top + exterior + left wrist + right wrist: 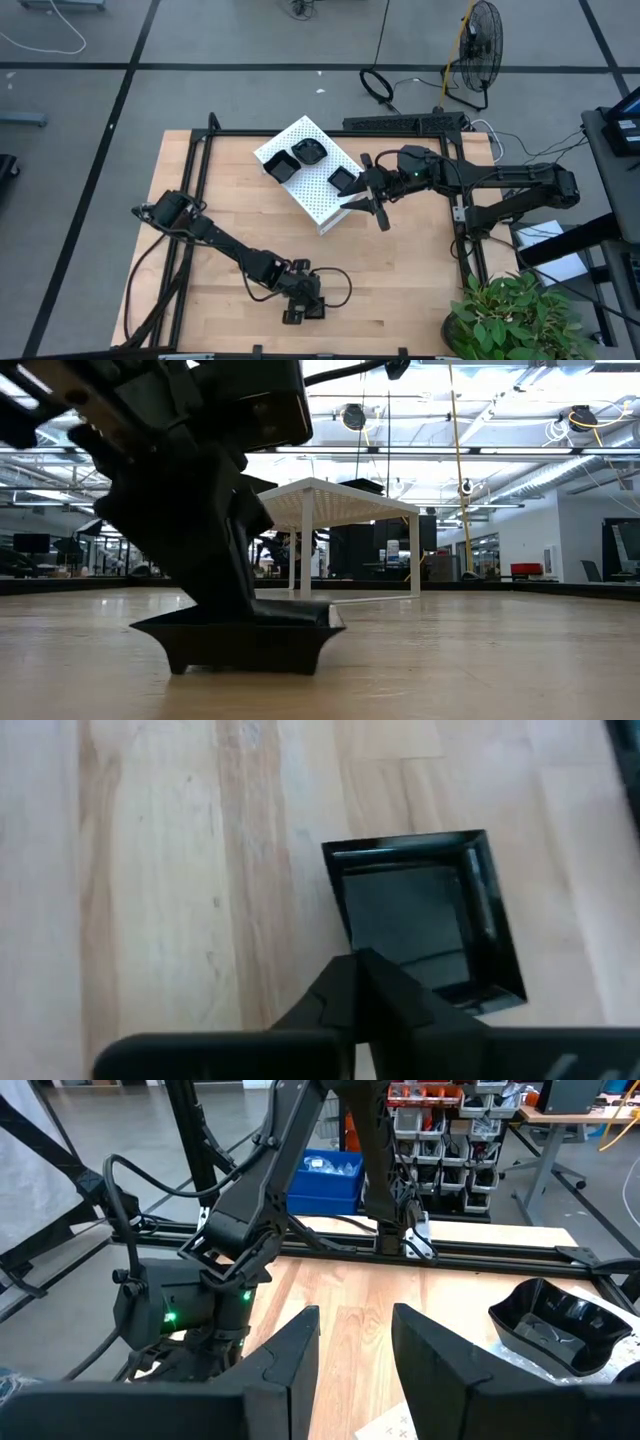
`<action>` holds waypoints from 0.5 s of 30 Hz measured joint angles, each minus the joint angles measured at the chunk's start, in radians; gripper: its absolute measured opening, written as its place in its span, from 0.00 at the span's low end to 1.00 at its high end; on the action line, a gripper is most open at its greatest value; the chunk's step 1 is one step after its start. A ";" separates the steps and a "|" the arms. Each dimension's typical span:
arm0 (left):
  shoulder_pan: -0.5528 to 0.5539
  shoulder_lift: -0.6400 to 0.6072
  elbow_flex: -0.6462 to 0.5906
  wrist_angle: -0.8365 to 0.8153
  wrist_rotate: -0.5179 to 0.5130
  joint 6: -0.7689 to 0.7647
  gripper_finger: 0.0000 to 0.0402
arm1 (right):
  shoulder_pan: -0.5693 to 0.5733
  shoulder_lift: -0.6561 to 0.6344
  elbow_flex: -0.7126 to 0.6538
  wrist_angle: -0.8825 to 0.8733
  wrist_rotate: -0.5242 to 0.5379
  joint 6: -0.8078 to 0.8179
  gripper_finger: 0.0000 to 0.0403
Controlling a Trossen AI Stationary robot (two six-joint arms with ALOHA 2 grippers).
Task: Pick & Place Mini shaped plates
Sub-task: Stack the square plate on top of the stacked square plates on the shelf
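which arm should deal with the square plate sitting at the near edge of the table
Left. The left gripper is down at the square plate on the wood by the table's near edge, fingers at its rim. The right gripper hangs open by the white box, far across the table.

Four black plates [309,151], one white box [318,195], two arms.

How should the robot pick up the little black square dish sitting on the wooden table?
Probably by its raised rim, straight down from above. The square dish sits flat and low on the table, so its sloped sides give little to squeeze; the thin rim fits one finger inside, one outside. The left gripper is right at it.
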 joint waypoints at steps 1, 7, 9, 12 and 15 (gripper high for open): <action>0.002 -0.003 0.000 0.000 0.008 -0.007 0.02 | 0.000 0.000 0.000 0.000 0.000 0.000 0.29; -0.005 -0.084 -0.002 -0.056 -0.025 -0.022 0.01 | 0.000 0.000 0.000 -0.004 0.000 0.000 0.29; -0.010 -0.129 -0.001 -0.059 -0.070 -0.012 0.01 | 0.000 0.000 0.000 -0.007 0.000 0.000 0.29; -0.025 -0.209 -0.001 -0.127 -0.181 0.006 0.02 | 0.000 0.000 0.000 -0.010 0.000 0.000 0.29; -0.033 -0.293 -0.001 -0.184 -0.325 0.051 0.01 | 0.000 0.000 0.000 -0.011 0.000 0.000 0.29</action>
